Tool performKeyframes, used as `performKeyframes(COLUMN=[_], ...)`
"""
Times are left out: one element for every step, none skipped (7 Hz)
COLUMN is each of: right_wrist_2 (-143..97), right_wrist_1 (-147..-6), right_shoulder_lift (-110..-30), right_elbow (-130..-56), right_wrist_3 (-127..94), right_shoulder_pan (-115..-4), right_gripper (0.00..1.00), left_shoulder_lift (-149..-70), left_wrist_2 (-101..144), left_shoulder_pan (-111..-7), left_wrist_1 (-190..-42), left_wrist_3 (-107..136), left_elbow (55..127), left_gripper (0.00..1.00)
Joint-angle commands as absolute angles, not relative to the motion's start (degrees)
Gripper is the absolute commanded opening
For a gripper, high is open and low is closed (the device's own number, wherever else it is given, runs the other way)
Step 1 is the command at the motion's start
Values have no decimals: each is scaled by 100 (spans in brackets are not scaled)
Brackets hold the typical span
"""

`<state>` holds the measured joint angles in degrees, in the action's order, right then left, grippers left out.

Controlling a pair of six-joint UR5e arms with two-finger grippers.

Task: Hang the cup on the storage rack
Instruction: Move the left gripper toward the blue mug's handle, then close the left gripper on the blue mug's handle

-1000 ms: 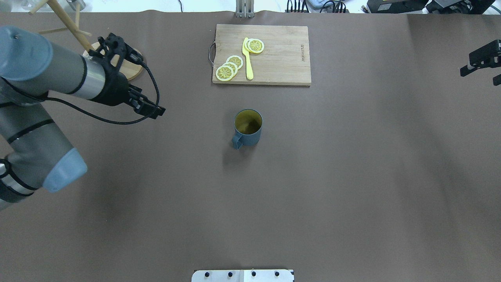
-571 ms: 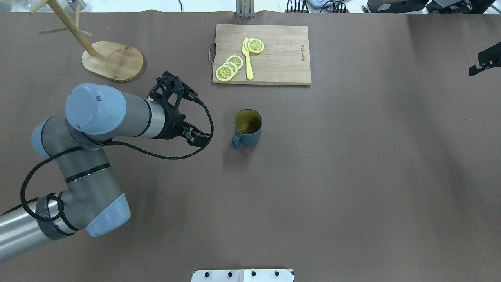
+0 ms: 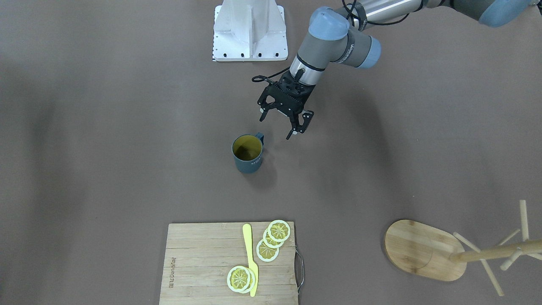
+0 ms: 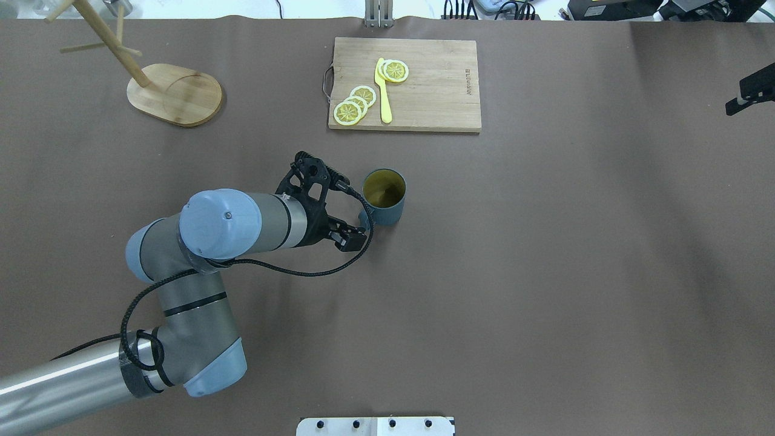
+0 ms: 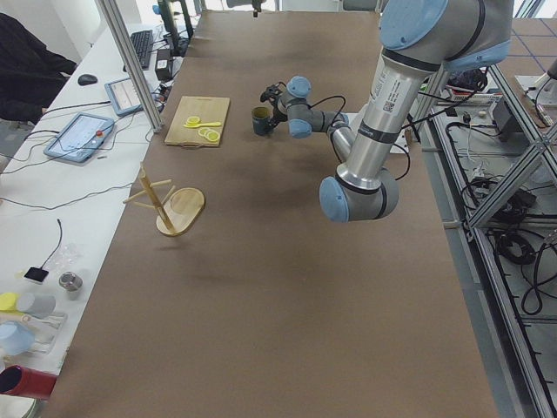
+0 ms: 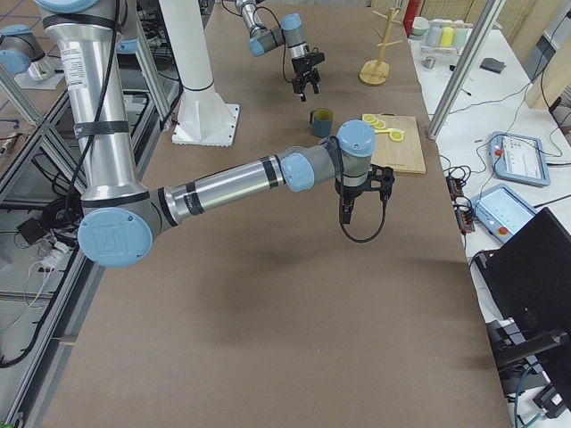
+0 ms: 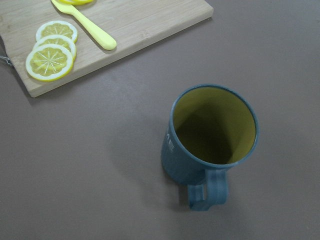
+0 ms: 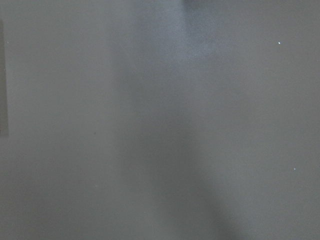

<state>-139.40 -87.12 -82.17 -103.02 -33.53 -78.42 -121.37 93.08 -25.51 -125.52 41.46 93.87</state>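
The main risk is a clipped approach: the left gripper hangs just short of the cup, on its handle side, and a finger coming down on the loop or rim instead of beside it could push the upright mug away or tip it. Pinching the handle itself would probably block the opening a peg must pass through, and a shallow hold on the wall could let the mug swing during the carry. The storage rack stands well away, behind the gripper's wrist, so the carry is long. Beyond the cup from the hand lies a cutting board with lemon slices. The left jaws are spread wide, empty, touching nothing. The right gripper is spread too
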Motion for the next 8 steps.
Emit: performKeyframes(right_wrist_2=[-13957,-13957,-13948,-13948,-13957,-13974,-13975,-13975], right_wrist_1=[-8806,-8807,-8815,-8815,-8815,-8815,-8815,-8842], right_shoulder_lift=[-8165,-8165,-8156,-8148,-8147,-8147,-8156,-8165], right_elbow=[-10345,-10353,-10327,-10353,-10371,-10380,-10432,-10459], right_wrist_3=[-3410,-3410,-3419,-3419,-3419,-3419,-3419,-3419], right_shoulder_pan=[-7840,-7831,-7831,-7831,-7831,-7831,-7831,-7831], right_gripper=[100,100,100,100,100,100,100,100], left_shoulder_lift=[-12356,-12384,-12471,-12550,-12568,-12568,-12551,-12542], left_wrist_2=[9202,9193,9193,9193,9193,9193,9193,9098], left_shoulder_pan=[-2426,-2426,-2391,-2399,-2408,-2408,-2417,-2417], left_wrist_1=[-12946,-12946,-12990,-13025,-13034,-13034,-13034,-13043], left_wrist_3=[4166,4183,4184,4157,4122,4122,4122,4122], left_elbow=[8984,8878,8755,8632,8587,8578,8578,8578], left_gripper=[96,96,96,96,91,77,65,57])
